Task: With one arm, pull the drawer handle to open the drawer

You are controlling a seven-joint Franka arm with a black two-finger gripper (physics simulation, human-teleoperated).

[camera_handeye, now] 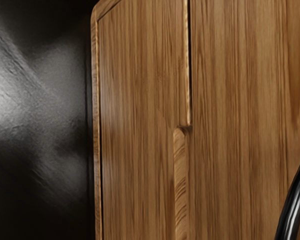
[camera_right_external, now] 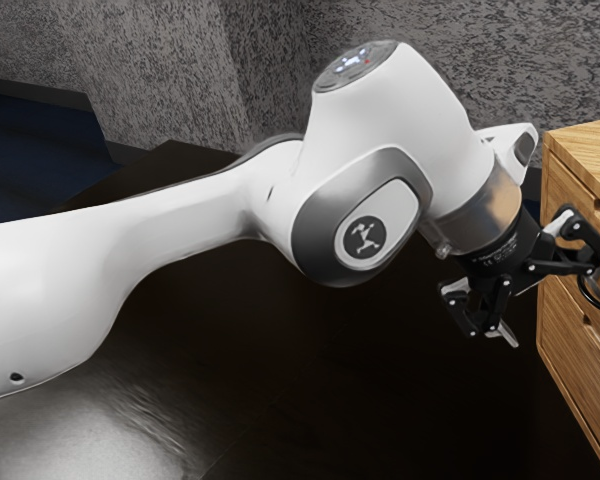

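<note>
A wooden drawer cabinet (camera_right_external: 580, 330) stands at the exterior view's right edge. Its black curved handle (camera_right_external: 598, 298) sticks out from the front. My black gripper (camera_right_external: 552, 297) points at the cabinet front with its fingers spread wide, so it is open and holds nothing. The upper finger (camera_right_external: 580, 235) sits just above the handle, close to the wood; the lower finger (camera_right_external: 485, 315) hangs well clear of the cabinet. In the wrist view the oak drawer fronts (camera_handeye: 140, 125) are very near, with a narrow seam between panels, and the handle (camera_handeye: 294, 205) curves in at one corner.
The cabinet rests on a dark glossy table (camera_right_external: 280, 400). A rough grey wall (camera_right_external: 180, 70) rises behind. The bulky white arm (camera_right_external: 180, 260) stretches in from the exterior view's left, above the table.
</note>
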